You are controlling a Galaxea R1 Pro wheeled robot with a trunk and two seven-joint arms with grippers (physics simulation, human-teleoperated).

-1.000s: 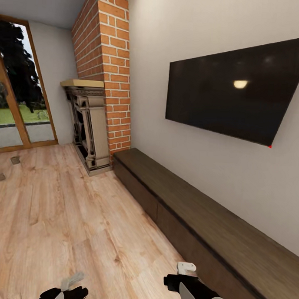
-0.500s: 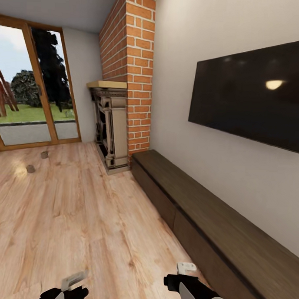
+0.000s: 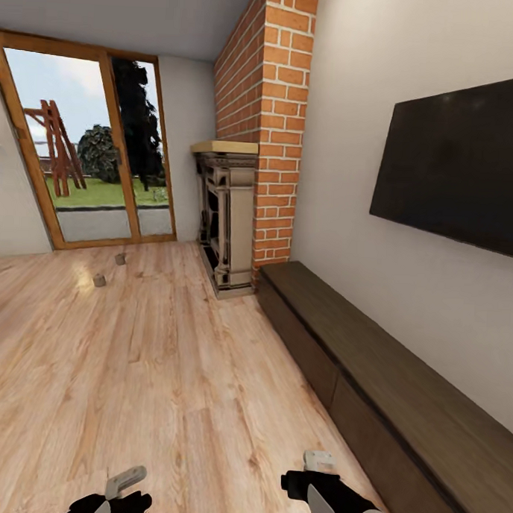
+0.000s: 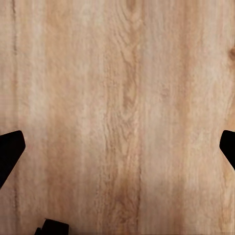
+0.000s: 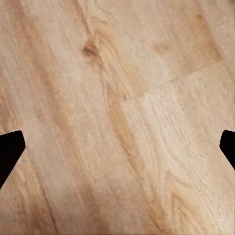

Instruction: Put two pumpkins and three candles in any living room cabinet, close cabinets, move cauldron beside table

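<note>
Two candles on the floor, cabinet shut along the wall.

The candles [image 3: 100,280] [image 3: 120,259] were tiny brownish-grey stubs standing upright near the glass door [image 3: 90,145]. The long dark-brown cabinet [image 3: 370,381] ran lengthwise from the fireplace [image 3: 227,218] beneath the TV [image 3: 454,172]. Left gripper [image 4: 117,147] and right gripper [image 5: 117,147] were spread wide, empty, over the floor [image 3: 147,371].

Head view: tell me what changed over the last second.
The camera swung left: the fireplace, the TV and the cabinet all slid right in the picture, and more of the glass door came into sight. That is a shift of the view, not of the things. Two candles lie on the floor near the door. The left gripper and right gripper kept their places, open and empty; the cabinet is shut.
</note>
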